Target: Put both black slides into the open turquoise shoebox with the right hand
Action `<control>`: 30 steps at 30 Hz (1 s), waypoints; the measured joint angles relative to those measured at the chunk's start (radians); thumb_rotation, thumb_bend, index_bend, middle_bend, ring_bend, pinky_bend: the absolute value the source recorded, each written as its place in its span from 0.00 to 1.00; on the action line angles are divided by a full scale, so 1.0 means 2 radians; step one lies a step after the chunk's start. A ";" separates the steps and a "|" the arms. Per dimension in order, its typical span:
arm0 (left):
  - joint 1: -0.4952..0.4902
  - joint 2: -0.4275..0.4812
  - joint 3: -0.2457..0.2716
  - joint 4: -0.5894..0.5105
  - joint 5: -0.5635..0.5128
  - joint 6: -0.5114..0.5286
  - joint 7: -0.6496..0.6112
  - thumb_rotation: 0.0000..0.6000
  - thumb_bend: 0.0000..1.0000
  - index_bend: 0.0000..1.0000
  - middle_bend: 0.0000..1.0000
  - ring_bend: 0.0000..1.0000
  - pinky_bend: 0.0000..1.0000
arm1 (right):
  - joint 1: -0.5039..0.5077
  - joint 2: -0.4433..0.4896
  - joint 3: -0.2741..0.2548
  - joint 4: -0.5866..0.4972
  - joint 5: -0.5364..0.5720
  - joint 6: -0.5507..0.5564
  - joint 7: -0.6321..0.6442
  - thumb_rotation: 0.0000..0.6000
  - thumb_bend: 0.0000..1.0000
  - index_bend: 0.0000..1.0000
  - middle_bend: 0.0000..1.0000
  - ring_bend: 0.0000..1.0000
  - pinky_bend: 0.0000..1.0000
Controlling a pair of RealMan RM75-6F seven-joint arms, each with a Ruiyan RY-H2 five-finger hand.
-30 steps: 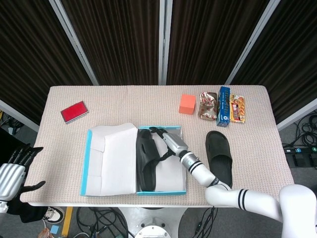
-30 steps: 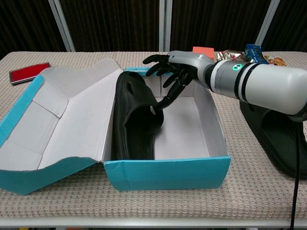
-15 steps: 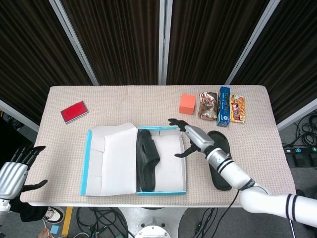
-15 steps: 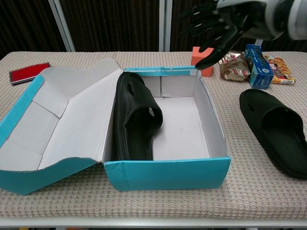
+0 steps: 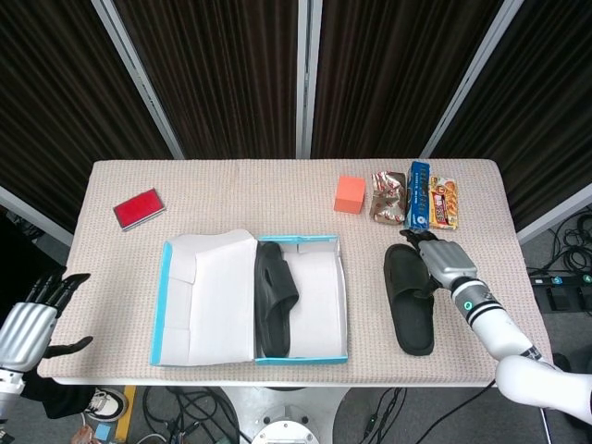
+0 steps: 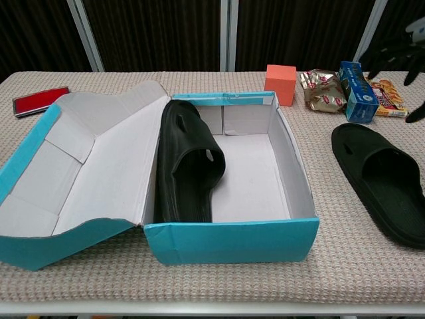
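shoebox: turquoise, lid flipped open toward the left edge of the tabletop
slide in box: propped on its side against the left wall
second slide: flat on the tabletop, just right of the box
right hand: above that slide's far end, fingers spread, holding nothing
left hand: off the left edge, fingers wide, empty

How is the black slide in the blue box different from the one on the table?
The slide in the shoebox leans up on its side against the left wall; the slide on the table lies flat, sole down. The first is inside the shoebox; the second sits outside, near the right hand. Both are black and look alike.
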 measured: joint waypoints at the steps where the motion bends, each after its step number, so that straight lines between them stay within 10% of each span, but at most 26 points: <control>1: 0.000 0.000 0.001 0.000 0.000 -0.001 0.000 1.00 0.00 0.11 0.15 0.01 0.08 | 0.007 -0.003 -0.011 0.002 0.013 0.004 -0.015 1.00 0.01 0.05 0.12 0.06 0.22; 14: -0.001 0.004 0.000 -0.004 0.000 0.002 -0.016 1.00 0.00 0.11 0.15 0.01 0.08 | 0.061 -0.086 -0.087 0.055 0.064 0.054 -0.131 1.00 0.01 0.05 0.09 0.02 0.19; 30: 0.001 0.006 0.001 -0.002 -0.003 0.002 -0.024 1.00 0.00 0.11 0.15 0.01 0.08 | 0.084 -0.159 -0.104 0.108 0.105 0.067 -0.186 1.00 0.02 0.05 0.09 0.01 0.17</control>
